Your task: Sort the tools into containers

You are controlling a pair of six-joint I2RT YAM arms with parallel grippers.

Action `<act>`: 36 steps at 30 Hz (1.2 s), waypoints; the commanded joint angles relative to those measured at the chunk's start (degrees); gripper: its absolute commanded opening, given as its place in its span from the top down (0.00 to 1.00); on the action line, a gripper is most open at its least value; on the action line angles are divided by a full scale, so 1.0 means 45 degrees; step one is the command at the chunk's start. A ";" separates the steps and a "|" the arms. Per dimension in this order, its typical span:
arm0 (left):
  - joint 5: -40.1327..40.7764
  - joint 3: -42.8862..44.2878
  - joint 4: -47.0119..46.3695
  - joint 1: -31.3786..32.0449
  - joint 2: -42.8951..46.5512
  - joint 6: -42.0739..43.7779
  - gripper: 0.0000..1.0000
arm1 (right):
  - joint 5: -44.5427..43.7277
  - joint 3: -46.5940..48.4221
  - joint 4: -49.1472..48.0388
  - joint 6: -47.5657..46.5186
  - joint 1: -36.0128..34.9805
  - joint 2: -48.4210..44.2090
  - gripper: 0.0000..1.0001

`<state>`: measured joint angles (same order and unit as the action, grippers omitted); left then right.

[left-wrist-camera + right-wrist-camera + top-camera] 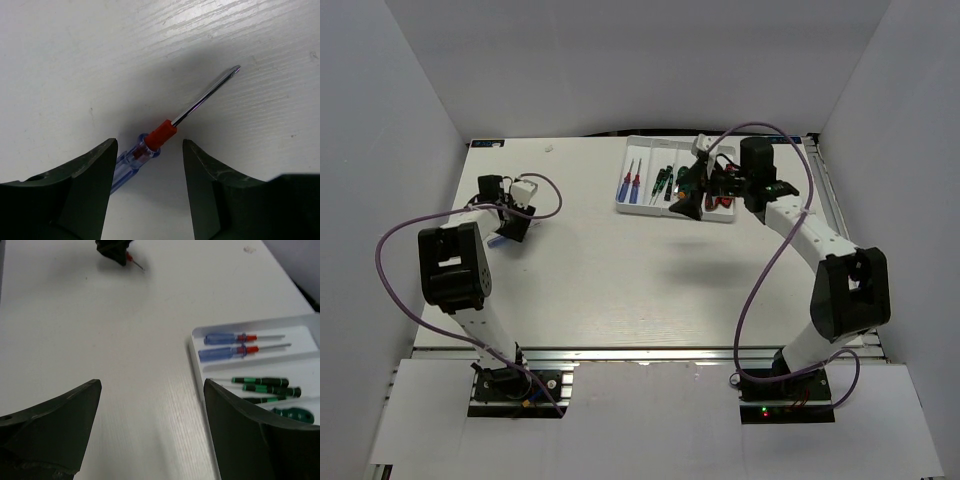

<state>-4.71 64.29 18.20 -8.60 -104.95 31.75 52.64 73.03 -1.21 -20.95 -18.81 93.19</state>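
Left wrist: left gripper [150, 160] spread astride the small screwdriver [161, 134], likely light, stiff, slick; pinch its handle. Right gripper [152, 390] spread, empty.

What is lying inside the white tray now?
Two blue screwdrivers in one compartment, green-handled screwdrivers in the next. The right gripper covers the rest of the tray.

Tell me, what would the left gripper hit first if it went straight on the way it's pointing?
The left gripper would probably meet the small blue-handled screwdriver between its jaws, then the table beneath; depth is unclear.
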 commanded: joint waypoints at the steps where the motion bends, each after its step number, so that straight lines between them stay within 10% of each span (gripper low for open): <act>1: -0.1333 0.0615 0.0349 -0.0275 -0.0135 0.0192 0.35 | 0.0216 -0.0838 0.1343 -0.1456 0.0546 -0.0687 0.10; 9: -0.2430 0.0675 0.1699 -0.0569 -0.0994 -0.0861 0.79 | 0.0176 -0.1542 0.1383 -0.1283 0.1073 -0.1606 0.11; 17: -0.4243 0.0810 0.1679 -0.0531 0.0097 -0.2912 1.00 | 0.0411 -0.1679 0.1558 -0.1086 0.1893 -0.2230 0.11; 25: -0.9415 0.1106 -0.1317 0.0052 0.1231 -0.9427 1.00 | -0.0897 -0.1952 0.2280 -0.0286 0.2948 -0.2407 0.10; 36: -0.8388 0.3423 -0.6621 0.3843 -0.1284 -1.4964 1.00 | -0.1307 -0.2772 0.2203 0.0066 0.4043 -0.3168 0.10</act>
<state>-42.98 73.54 -3.95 7.07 -107.85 -27.09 46.81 61.25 9.10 -21.52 -0.86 81.82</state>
